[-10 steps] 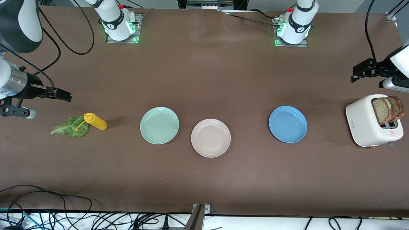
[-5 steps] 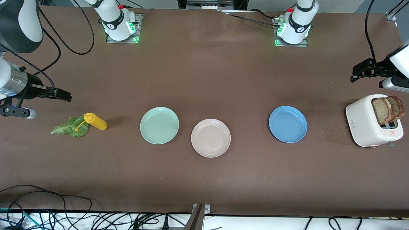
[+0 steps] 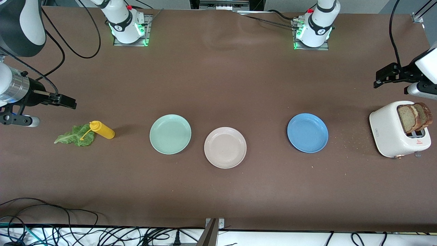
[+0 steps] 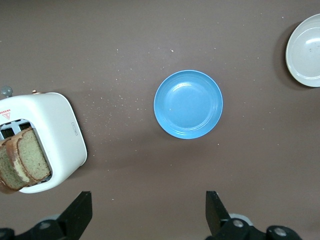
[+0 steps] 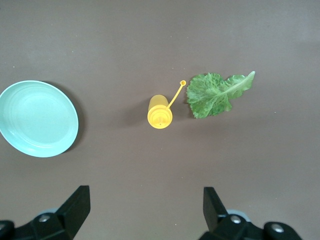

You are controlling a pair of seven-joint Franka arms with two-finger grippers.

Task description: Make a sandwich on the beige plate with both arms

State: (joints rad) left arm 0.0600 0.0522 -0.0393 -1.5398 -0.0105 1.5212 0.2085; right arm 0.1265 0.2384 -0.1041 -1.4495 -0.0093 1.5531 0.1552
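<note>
Your beige plate [image 3: 225, 147] sits empty at the centre of the frame on the counter [image 3: 218, 85], between the mint green plate [image 3: 170, 134] and blue plate [image 3: 307, 133]. Bread slices [image 3: 414, 117] stand in the white toaster [image 3: 392, 131] at the frame's right edge. The lettuce leaf [image 3: 75, 136] touches the yellow bottle [image 3: 101, 130] at mid-left. Your left gripper [image 4: 148, 212] hangs over bare counter beside the toaster, fingers spread wide, holding nothing. Your right gripper [image 5: 145, 210] hangs over the counter by the bottle, fingers wide, empty.

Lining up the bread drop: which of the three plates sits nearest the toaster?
The blue plate, toward the left arm's end; the beige plate and mint green plate lie farther away.
</note>
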